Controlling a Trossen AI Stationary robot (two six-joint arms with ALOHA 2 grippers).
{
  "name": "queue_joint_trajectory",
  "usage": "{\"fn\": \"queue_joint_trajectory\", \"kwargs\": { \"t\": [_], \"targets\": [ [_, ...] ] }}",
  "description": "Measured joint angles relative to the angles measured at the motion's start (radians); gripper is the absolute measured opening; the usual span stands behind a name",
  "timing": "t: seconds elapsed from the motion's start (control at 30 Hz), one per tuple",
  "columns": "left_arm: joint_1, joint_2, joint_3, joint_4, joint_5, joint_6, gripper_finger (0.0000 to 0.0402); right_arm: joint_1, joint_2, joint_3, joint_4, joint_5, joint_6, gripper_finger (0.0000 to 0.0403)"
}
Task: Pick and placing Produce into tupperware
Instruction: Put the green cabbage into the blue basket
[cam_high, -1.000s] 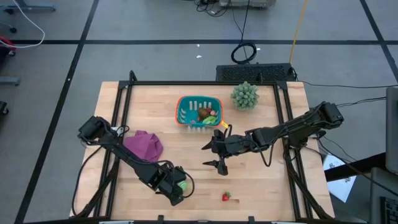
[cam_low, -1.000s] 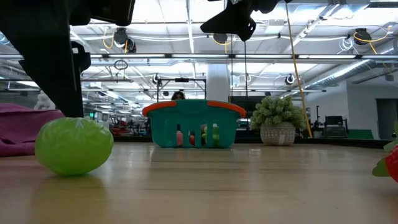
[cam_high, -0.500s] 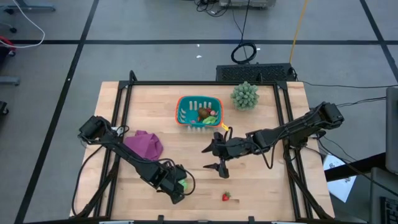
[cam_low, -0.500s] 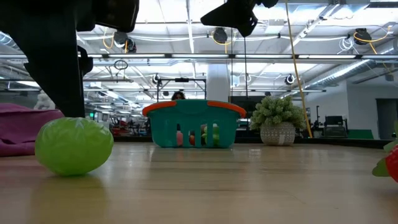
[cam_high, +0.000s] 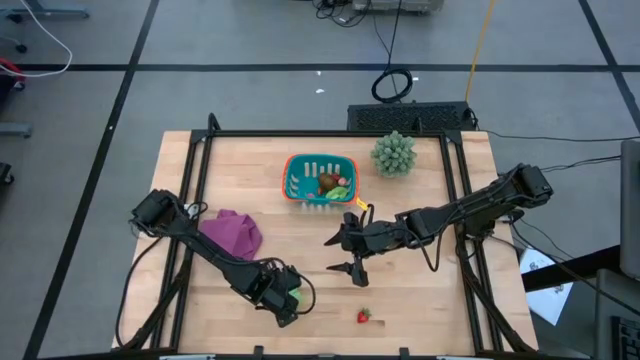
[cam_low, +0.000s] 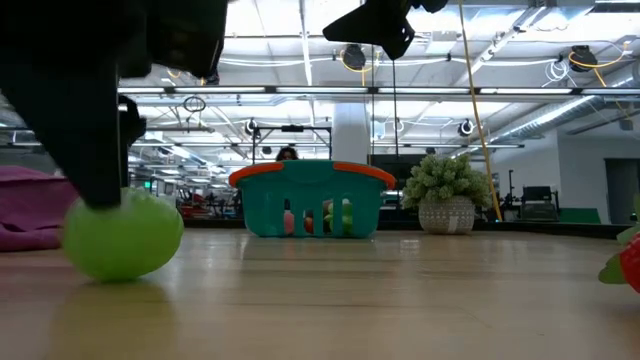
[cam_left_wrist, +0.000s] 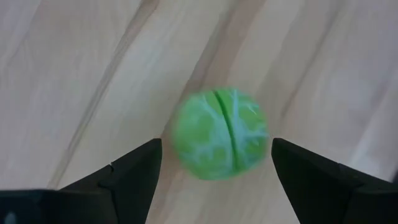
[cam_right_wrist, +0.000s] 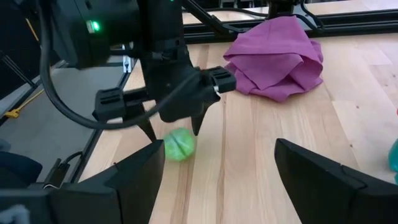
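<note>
A green cabbage-like ball (cam_left_wrist: 219, 132) rests on the table near its near edge, also showing in the high view (cam_high: 291, 298). My left gripper (cam_left_wrist: 216, 142) is open and points down over it, one finger on each side with a gap to the ball. My right gripper (cam_high: 337, 254) is open and held above the table's middle. A red strawberry piece (cam_high: 363, 316) lies near the near edge. The teal basket with the orange rim (cam_high: 290, 178) stands toward the far side and holds a brown piece (cam_high: 329, 183) and other pieces.
A purple cloth (cam_high: 232, 234) lies crumpled on the table's left part, beside the left arm. A spiky pale-green plant ball (cam_high: 393, 153) stands right of the basket. Bare wood lies between the green ball, the strawberry and the basket.
My left gripper has come down over the green ball, so that its fingers now reach to the ball's level on either side. The ball has stayed where it was.
</note>
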Motion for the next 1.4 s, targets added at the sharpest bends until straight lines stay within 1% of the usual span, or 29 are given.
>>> {"fn": "queue_joint_trajectory", "kwargs": {
  "t": [0.17, 0.3, 1.4],
  "targets": [
    [0.006, 0.027, 0.0, 0.01, 0.027, 0.011, 0.0308, 0.0, 0.0, 0.0, 0.002, 0.0, 0.016, 0.0295],
    [0.012, 0.037, 0.0, 0.01, 0.03, 0.013, 0.0308, 0.0, 0.0, 0.0, 0.003, 0.0, 0.026, 0.0295],
    [0.044, 0.033, 0.0, 0.019, 0.008, 0.064, 0.0308, 0.0, 0.0, 0.0, 0.002, 0.0, 0.026, 0.0295]
  ]
}}
